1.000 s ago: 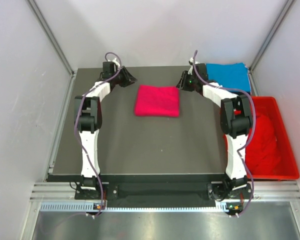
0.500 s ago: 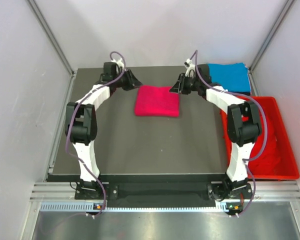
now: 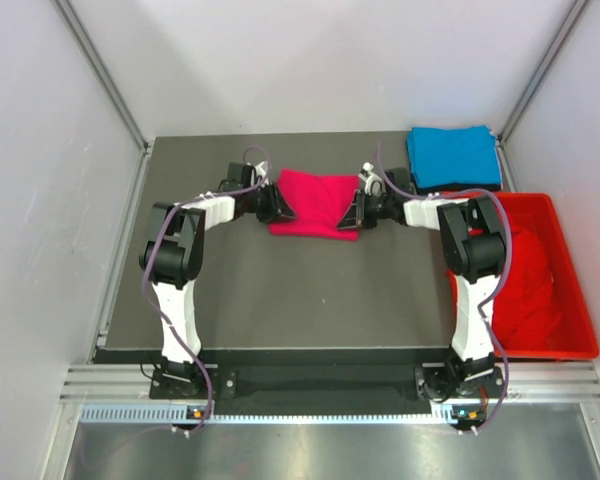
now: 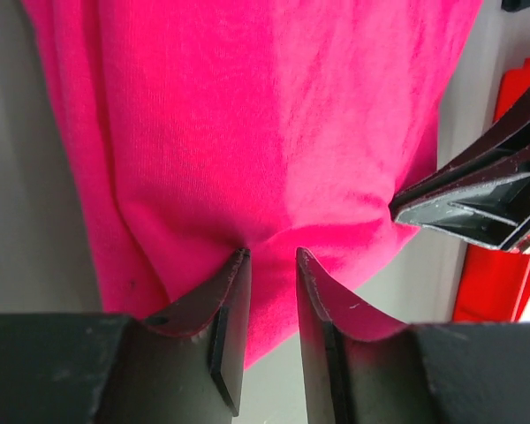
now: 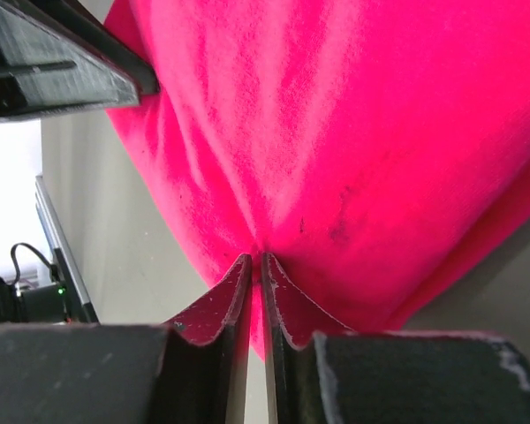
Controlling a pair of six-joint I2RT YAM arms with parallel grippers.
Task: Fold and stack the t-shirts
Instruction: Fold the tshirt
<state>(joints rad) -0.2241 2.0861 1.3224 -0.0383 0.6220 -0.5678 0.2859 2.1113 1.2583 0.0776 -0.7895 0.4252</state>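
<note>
A folded pink-magenta t-shirt (image 3: 315, 203) lies on the dark table at the back middle. My left gripper (image 3: 278, 204) is at its left edge. In the left wrist view (image 4: 272, 252) its jaws stand a narrow gap apart with a bunch of the pink shirt (image 4: 247, 115) between the tips. My right gripper (image 3: 352, 213) is at the shirt's right edge. In the right wrist view (image 5: 255, 258) it is pinched shut on the puckered pink cloth (image 5: 353, 132). A folded sky blue t-shirt (image 3: 452, 157) lies at the back right. Red t-shirts (image 3: 530, 285) are heaped in the crate.
A red plastic crate (image 3: 580, 350) stands off the table's right edge, next to the right arm. Grey walls close in the left, right and back sides. Each wrist view shows the other gripper's fingers (image 4: 477, 199) (image 5: 62, 62) across the shirt.
Both grippers came from the table's far edge down to the pink shirt's left and right edges, and now have its cloth between their fingers. The shirts have not moved.
</note>
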